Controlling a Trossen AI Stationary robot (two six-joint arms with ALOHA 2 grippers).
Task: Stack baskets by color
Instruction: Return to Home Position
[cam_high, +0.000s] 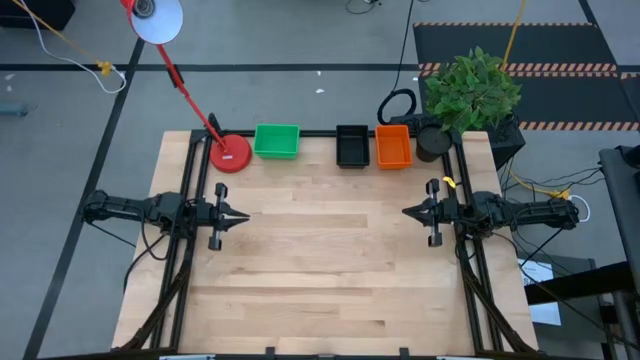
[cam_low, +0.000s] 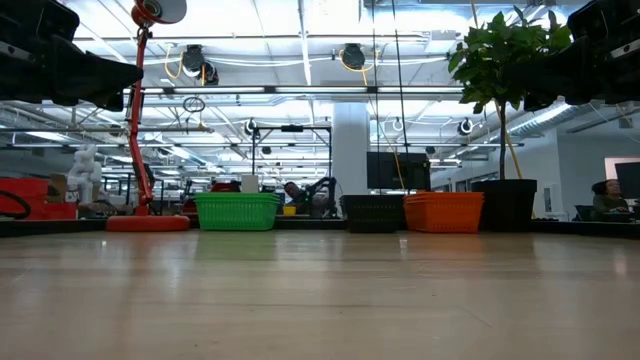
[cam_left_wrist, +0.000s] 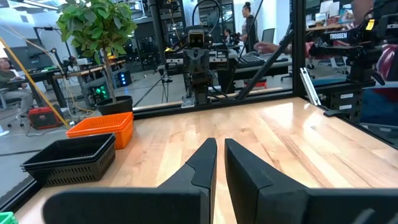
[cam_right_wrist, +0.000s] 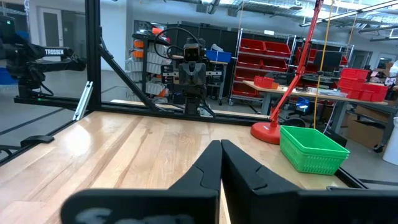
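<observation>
Three lots of baskets stand in a row along the table's far edge, their bottoms on the wood: green (cam_high: 277, 140) (cam_right_wrist: 311, 148), black (cam_high: 352, 146) (cam_left_wrist: 71, 158) and orange (cam_high: 393, 146) (cam_left_wrist: 102, 127). The black and orange ones show several nested rims. My left gripper (cam_high: 243, 216) (cam_left_wrist: 221, 144) hovers at the table's left side, pointing level toward the right, its fingers nearly together with nothing between them. My right gripper (cam_high: 407, 211) (cam_right_wrist: 221, 144) hovers at the right side, facing it, shut and empty. Both are well short of the baskets.
A red lamp base (cam_high: 230, 155) stands left of the green basket, its arm slanting up to a white head (cam_high: 158, 20). A dark pot (cam_high: 432, 140) with a leafy plant (cam_high: 472, 88) stands at the far right corner. Black frame rails (cam_high: 190, 180) run along the table's sides.
</observation>
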